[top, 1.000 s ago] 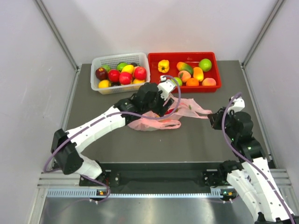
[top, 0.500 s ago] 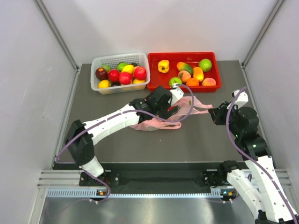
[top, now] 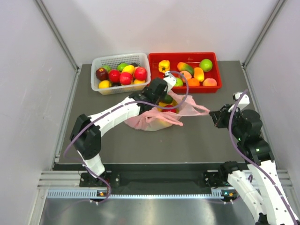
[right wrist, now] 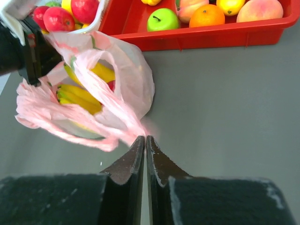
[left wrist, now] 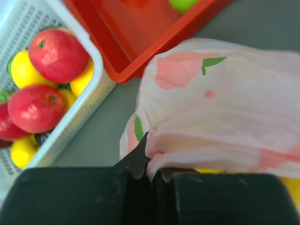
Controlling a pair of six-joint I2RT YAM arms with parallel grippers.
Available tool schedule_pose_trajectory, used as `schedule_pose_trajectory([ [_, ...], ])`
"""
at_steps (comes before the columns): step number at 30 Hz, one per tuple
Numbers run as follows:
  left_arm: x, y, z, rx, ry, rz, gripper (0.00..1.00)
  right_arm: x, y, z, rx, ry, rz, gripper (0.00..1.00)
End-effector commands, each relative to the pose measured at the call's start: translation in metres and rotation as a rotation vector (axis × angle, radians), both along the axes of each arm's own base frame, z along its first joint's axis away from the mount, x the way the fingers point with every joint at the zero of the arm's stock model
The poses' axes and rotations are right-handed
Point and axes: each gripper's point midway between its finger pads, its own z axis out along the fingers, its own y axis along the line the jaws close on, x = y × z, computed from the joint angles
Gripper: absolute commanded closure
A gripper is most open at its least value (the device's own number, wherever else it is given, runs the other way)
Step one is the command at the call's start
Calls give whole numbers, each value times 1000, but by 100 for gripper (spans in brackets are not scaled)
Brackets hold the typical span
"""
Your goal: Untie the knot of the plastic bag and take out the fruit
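Note:
The pink plastic bag (top: 151,120) lies mid-table with its mouth pulled open. My left gripper (top: 165,93) is shut on the bag's far rim (left wrist: 197,140), the thin plastic pinched between its jaws (left wrist: 153,161). My right gripper (top: 212,116) is shut on a stretched handle strand (right wrist: 123,123) at the bag's right side, jaws pressed together (right wrist: 145,137). Inside the bag fruit shows: a yellow banana bunch (right wrist: 80,95) and a small red fruit (right wrist: 111,85). The knot is out of view.
A white basket (top: 119,57) of fruit stands at the back left, and a red tray (top: 185,54) of fruit at the back right, just behind the bag. Grey walls and metal rails bound the table on both sides.
My left gripper shifted along the bag, then moved down and shut on its rim, so the mouth gapes and fruit shows. The right gripper kept its hold, drifting slightly.

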Motion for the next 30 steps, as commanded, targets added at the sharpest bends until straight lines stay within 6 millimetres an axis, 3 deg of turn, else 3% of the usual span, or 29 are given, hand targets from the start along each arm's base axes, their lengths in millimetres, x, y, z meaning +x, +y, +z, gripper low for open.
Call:
schedule_pose_trajectory([
  [1, 15, 5, 46, -103, -107, 43, 100, 2, -6, -4, -7, -9, -30, 96],
  [5, 11, 12, 85, -168, -183, 57, 100, 10, -7, -25, -1, 45, -55, 99],
  [11, -16, 29, 175, -346, -326, 30, 100, 31, -8, -55, -9, 140, -100, 100],
  [15, -35, 44, 212, -401, -393, 34, 100, 40, -5, -62, 8, 155, -103, 100],
  [18, -50, 54, 223, -448, -409, 37, 100, 44, -3, -68, 10, 167, -102, 100],
  [21, -68, 46, 200, -461, -338, -4, 100, 46, 1, -70, 16, 169, -81, 100],
  [24, -84, 36, 163, -427, -259, -18, 100, 47, 5, -68, 17, 166, -58, 100],
  [25, -92, 27, 142, -422, -209, -38, 100, 47, 5, -69, 15, 168, -54, 100],
  [28, -108, 15, 117, -417, -150, -67, 100, 48, 10, -62, 17, 147, -22, 100],
  [30, -115, 7, 111, -417, -131, -93, 100, 47, 12, -55, 9, 134, 0, 100],
])
